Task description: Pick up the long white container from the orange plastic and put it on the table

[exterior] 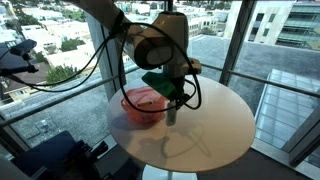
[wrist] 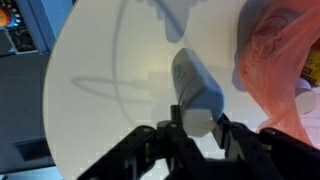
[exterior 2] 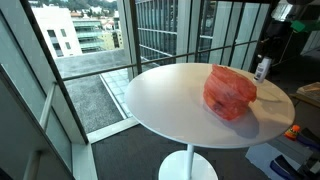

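Pinching a slim greyish-white cylindrical container (wrist: 195, 88) between its fingers (wrist: 160, 140), a black gripper (wrist: 197, 132) holds it over a round beige table (wrist: 100, 90), beside a translucent orange plastic bag (wrist: 282, 60).

orange plastic (exterior: 137, 110) on table (exterior: 215, 135) | long white container (wrist: 195, 85) beside it

orange plastic (wrist: 275, 60) — cropped at edge, long white container (wrist: 195, 90) — blurred

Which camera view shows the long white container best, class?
The wrist view: the long white container fills the centre, held in the gripper, beside the orange plastic. In both exterior views the container is small and hard to make out.
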You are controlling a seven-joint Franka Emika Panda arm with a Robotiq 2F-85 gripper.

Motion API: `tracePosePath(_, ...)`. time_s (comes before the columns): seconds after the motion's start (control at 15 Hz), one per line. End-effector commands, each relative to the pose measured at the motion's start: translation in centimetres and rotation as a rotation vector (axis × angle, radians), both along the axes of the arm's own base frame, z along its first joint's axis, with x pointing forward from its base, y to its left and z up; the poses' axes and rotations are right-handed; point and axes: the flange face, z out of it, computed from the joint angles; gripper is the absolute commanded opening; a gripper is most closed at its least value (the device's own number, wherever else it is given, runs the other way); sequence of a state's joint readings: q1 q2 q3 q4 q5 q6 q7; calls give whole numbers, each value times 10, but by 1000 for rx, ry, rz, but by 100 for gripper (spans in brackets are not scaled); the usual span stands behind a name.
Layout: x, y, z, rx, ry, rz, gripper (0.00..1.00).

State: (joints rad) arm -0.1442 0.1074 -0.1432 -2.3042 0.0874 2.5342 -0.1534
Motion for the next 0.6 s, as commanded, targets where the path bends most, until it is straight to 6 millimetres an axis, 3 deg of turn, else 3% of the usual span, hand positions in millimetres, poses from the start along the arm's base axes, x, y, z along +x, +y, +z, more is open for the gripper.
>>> tracePosePath(0.0,-4,-6,-18,17,-9,-22,10)
tracePosePath(0.53,-18,-9,-56,13,20,-40,10)
